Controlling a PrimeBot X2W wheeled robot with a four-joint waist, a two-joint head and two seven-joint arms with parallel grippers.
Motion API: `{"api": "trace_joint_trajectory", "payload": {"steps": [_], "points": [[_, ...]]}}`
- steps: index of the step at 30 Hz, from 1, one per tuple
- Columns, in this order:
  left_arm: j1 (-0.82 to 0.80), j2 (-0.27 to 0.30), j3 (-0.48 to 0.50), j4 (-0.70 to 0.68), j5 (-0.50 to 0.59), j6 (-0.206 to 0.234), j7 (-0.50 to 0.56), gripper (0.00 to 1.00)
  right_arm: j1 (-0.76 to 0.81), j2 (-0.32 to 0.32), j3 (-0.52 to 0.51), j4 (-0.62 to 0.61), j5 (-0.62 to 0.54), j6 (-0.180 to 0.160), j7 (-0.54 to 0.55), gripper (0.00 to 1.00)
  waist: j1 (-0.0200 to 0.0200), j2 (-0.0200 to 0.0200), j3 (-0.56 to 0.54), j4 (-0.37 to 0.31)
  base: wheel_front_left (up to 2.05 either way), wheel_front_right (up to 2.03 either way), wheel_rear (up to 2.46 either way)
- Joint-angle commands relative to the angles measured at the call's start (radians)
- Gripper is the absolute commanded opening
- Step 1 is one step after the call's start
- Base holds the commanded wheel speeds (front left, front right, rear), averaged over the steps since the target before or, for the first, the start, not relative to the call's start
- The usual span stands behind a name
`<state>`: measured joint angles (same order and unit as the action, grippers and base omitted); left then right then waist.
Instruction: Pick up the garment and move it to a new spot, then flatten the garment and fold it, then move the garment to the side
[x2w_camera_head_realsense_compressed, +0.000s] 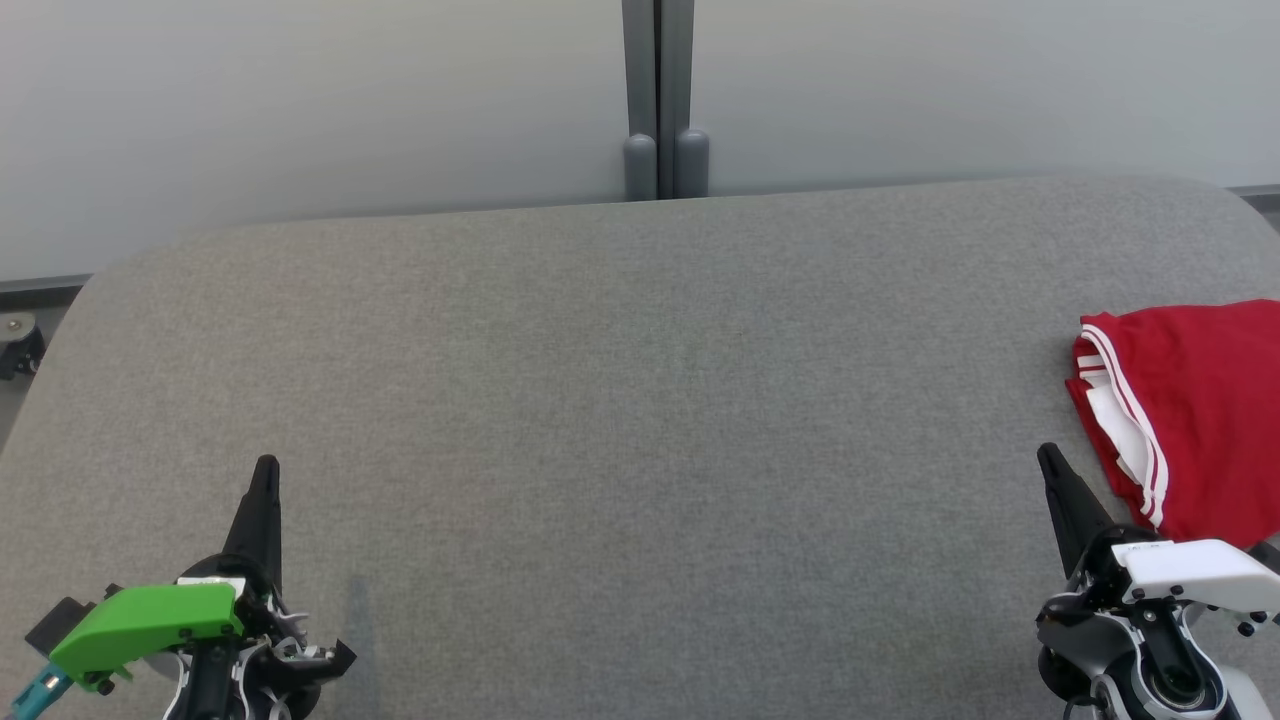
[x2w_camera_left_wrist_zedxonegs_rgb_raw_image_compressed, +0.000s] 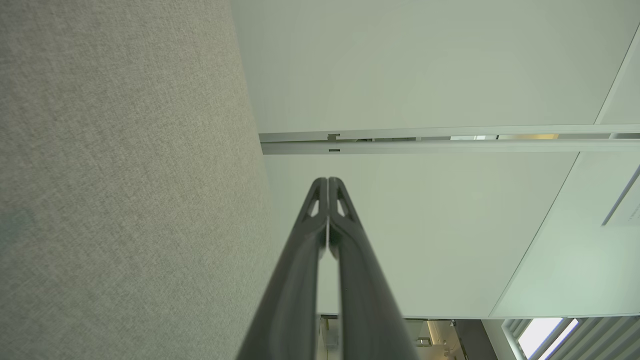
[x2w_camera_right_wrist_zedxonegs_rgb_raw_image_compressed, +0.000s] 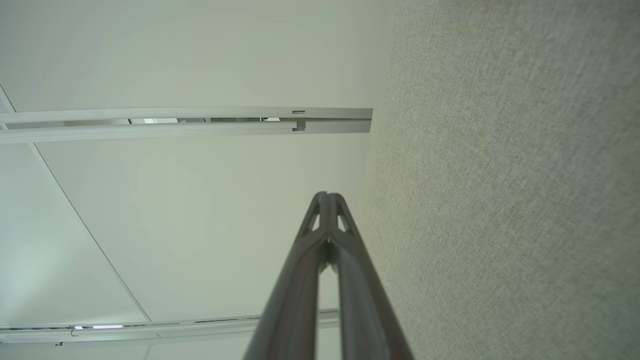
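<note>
The garment (x2w_camera_head_realsense_compressed: 1195, 410) is red with white stripes along one edge. It lies folded at the far right of the grey fabric table (x2w_camera_head_realsense_compressed: 620, 400), partly cut off by the head view's right edge. My right gripper (x2w_camera_head_realsense_compressed: 1048, 458) stands at the lower right, just left of the garment's near corner, shut and empty. At the lower left my left gripper (x2w_camera_head_realsense_compressed: 266, 468) is shut with nothing in it, far from the garment. In the left wrist view the left gripper (x2w_camera_left_wrist_zedxonegs_rgb_raw_image_compressed: 327, 181) has its fingers pressed together. The right gripper (x2w_camera_right_wrist_zedxonegs_rgb_raw_image_compressed: 327, 196) in the right wrist view is likewise shut.
A pale partition wall (x2w_camera_head_realsense_compressed: 300, 100) with a grey post (x2w_camera_head_realsense_compressed: 660, 100) runs behind the table's far edge. A small caster (x2w_camera_head_realsense_compressed: 18, 335) shows past the table's left edge. Both wrist views look along the table surface toward the wall panels.
</note>
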<state>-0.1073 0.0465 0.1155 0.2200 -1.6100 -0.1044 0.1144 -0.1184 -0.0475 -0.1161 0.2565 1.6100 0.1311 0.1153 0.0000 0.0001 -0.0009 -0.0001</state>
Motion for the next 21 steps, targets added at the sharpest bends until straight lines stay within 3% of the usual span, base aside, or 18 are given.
{"api": "trace_joint_trajectory", "payload": {"steps": [1,21], "points": [[-0.009,0.007,0.002,-0.003,-0.003,0.003,0.004,0.0,-0.006,-0.005,-0.002,-0.004,0.002,-0.001,0.004,0.0,0.0,-0.0001,0.0,0.0,0.0,0.0,0.0],[-0.009,0.007,0.002,-0.003,-0.003,0.003,0.004,0.0,-0.006,-0.005,-0.002,-0.004,0.002,-0.001,0.004,0.0,0.0,-0.0001,0.0,0.0,0.0,0.0,0.0]]}}
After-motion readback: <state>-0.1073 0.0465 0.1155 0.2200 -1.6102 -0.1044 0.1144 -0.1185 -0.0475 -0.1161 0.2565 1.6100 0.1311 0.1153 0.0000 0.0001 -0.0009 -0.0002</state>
